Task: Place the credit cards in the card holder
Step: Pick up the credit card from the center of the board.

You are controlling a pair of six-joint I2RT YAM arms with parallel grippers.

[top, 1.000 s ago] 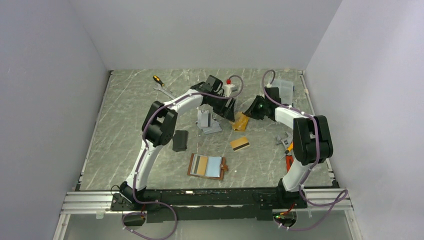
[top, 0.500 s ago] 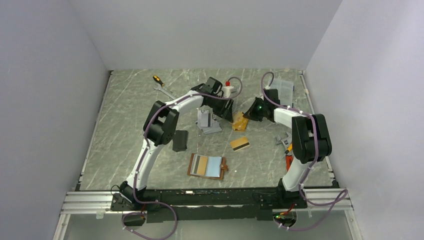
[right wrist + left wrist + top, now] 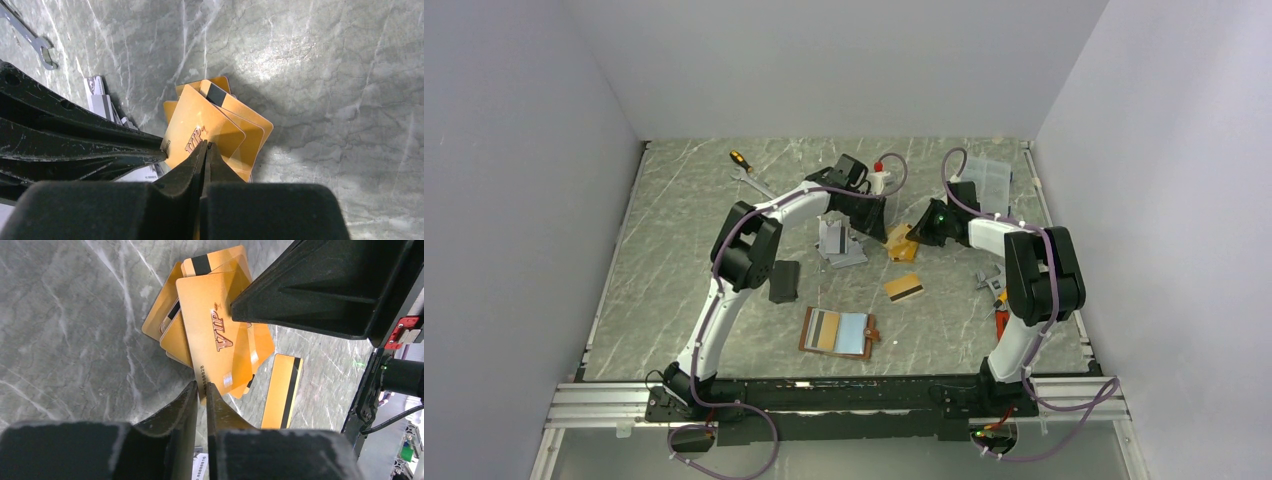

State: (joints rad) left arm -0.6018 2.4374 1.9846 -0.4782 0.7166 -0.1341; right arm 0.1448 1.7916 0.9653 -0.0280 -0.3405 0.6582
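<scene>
Progress looked slight: left gripper [image 3: 201,389] and right gripper [image 3: 206,146] each clamped the same gold card [image 3: 215,340] at the far pile [image 3: 902,243], while the open wallet [image 3: 839,333] lay well apart near the arms' bases, a striped card [image 3: 904,288] loose between.

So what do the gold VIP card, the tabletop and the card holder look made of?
Gold VIP card: thin glossy plastic, probably; flat, with glare patches. Tabletop: grey veined marble look, semi-gloss with a bright reflection; stone or laminate, unclear. Card holder: tan, leather-like, with pale inner sleeves; too small to confirm.
</scene>
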